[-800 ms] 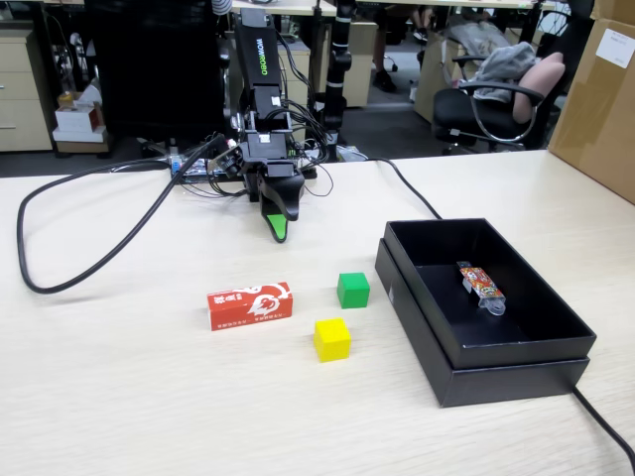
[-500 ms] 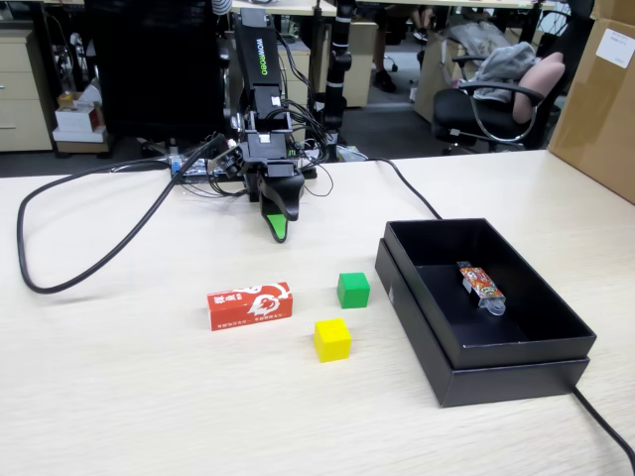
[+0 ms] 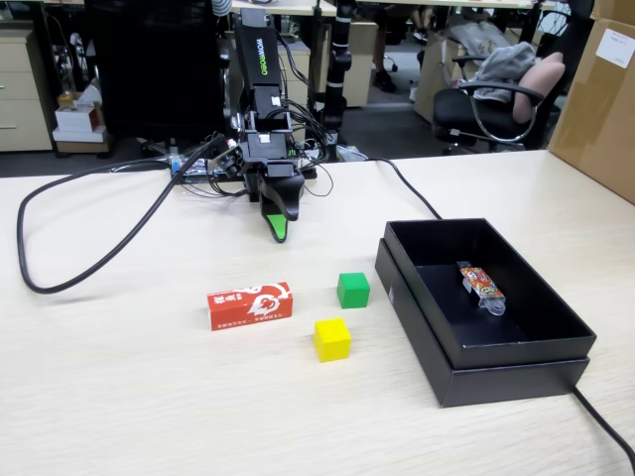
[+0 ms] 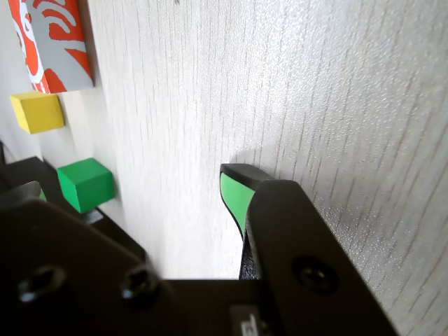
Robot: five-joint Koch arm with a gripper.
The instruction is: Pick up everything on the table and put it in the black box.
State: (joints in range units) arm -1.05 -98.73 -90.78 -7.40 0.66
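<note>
The table [image 3: 129, 397] is seen in the fixed view with the gripper [image 3: 280, 230] hung near its far edge, tip down just above the wood. Only 1 green-padded jaw is shown clearly in either view, so whether the pincer is open or closed cannot be told; nothing is held in it.

Nearer the camera, 3 things are laid out: the red carton [image 3: 250, 304] to the left, the green cube [image 3: 353, 290] to its right, and the yellow cube [image 3: 332, 339] in front of the green one. All 3 are kept apart from each other and well apart from the gripper. In the wrist view the carton [image 4: 59, 45], yellow cube [image 4: 37, 112] and green cube [image 4: 85, 184] are lined up along the left edge.

The black box [image 3: 536, 372] is set right of the cubes, near the green one, with a colourful packet [image 3: 481, 286] lying inside. A thick black cable [image 3: 89, 268] is looped across the table's left part.
</note>
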